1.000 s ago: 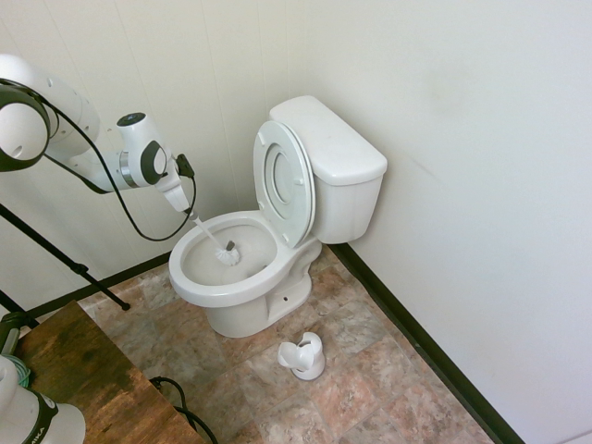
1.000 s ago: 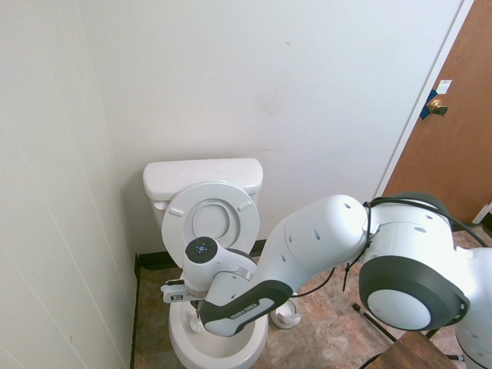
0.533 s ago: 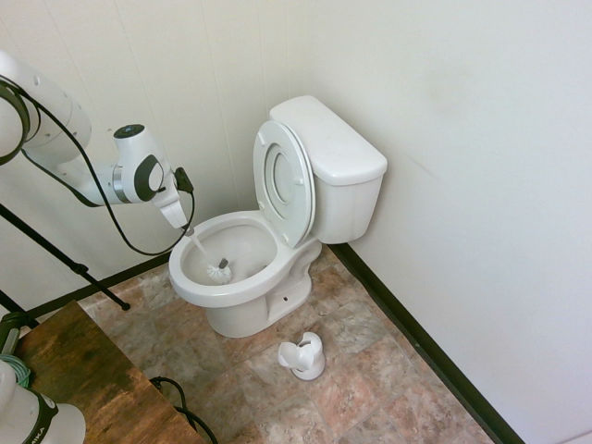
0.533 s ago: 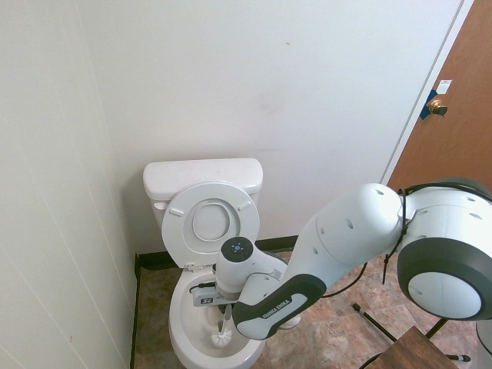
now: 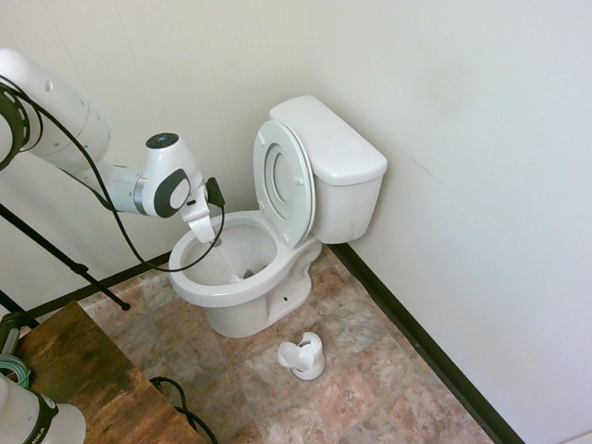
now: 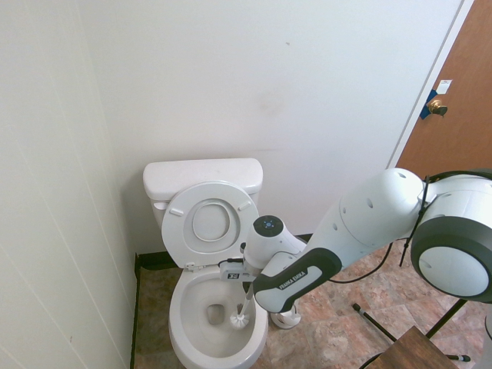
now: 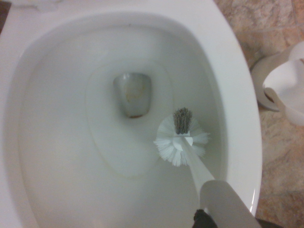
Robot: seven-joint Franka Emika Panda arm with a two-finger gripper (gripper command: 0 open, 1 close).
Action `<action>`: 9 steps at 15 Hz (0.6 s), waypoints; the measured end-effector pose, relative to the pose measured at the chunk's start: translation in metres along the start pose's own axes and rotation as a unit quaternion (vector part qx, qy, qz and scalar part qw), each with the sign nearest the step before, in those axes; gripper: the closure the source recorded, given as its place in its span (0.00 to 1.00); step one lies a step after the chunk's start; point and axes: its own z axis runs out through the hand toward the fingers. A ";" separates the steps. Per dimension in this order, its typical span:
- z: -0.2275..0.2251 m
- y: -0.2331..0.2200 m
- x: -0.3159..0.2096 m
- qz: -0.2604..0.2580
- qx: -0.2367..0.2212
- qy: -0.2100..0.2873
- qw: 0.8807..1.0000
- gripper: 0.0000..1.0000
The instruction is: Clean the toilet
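Observation:
The white toilet (image 5: 335,153) stands in the corner with its seat and lid (image 5: 285,180) raised against the tank. My gripper (image 5: 211,235) hangs over the bowl's rim (image 5: 196,289), shut on the handle of a white toilet brush. The brush head (image 6: 241,317) rests against the inside of the bowl (image 6: 192,350) on the side away from the wall. In the wrist view the bristles (image 7: 182,138) lie beside the drain hole (image 7: 133,93), low on the bowl's slope.
The small white brush holder (image 5: 303,356) sits on the tiled floor in front of the toilet and also shows in the wrist view (image 7: 284,88). A wooden table (image 5: 88,375) is nearby. Walls close in on two sides; a brown door (image 6: 455,131) stands farther off.
My gripper has swept the brush across the bowl, from the wall side over to the side nearer the holder, and moved closer to the raised seat.

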 end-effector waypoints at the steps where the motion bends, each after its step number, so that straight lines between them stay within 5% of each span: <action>1: -0.001 -0.009 0.007 0.005 0.007 0.004 1.000 1.00; 9: 0.029 -0.080 0.003 0.010 0.024 0.027 0.999 1.00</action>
